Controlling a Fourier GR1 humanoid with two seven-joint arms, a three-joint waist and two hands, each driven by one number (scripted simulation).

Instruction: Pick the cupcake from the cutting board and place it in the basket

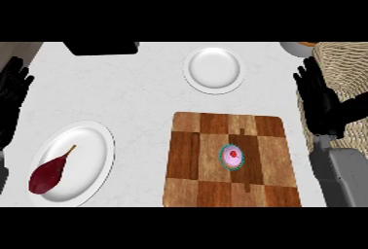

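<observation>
Your right hand (321, 104) — fingers straight, holding nothing — is nearer; the cupcake (231, 157) sits down-left of it on the cutting board (208, 146).

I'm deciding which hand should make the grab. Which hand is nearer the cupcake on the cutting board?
The right hand. It rests open beyond the cutting board's right edge, up and right of the cupcake. The left hand rests open at the far left edge, past the plate holding a dark red fruit.

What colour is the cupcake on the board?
Pink top with a red dot and a teal wrapper, seen in the head view.
</observation>
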